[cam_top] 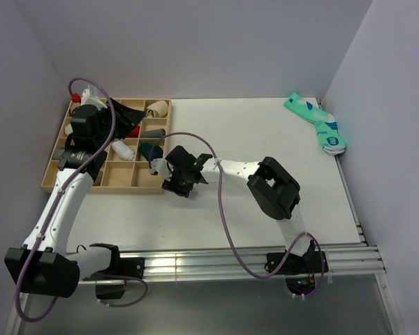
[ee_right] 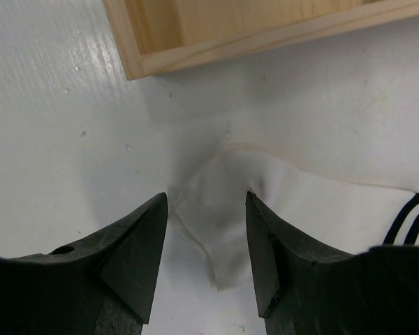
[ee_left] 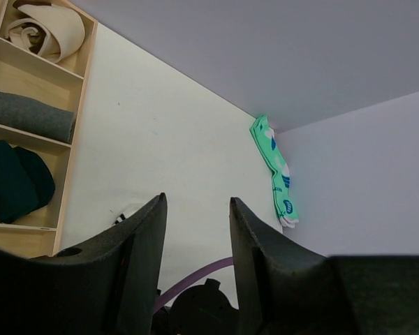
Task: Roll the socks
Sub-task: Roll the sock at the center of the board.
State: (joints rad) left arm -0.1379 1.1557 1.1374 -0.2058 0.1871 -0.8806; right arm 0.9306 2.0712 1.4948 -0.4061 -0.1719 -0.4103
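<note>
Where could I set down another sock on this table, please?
Bare white table lies between the partitioned wooden tray and the teal patterned socks, and right of the right arm. Crowded: the tray's near corner, where the right gripper straddles the striped white sock.

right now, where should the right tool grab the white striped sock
Take the plain pointed end of the white sock, opposite the cuff stripes. It lies flat and limp on the table, so come straight down from above; the right tool hangs open astride that end.
</note>
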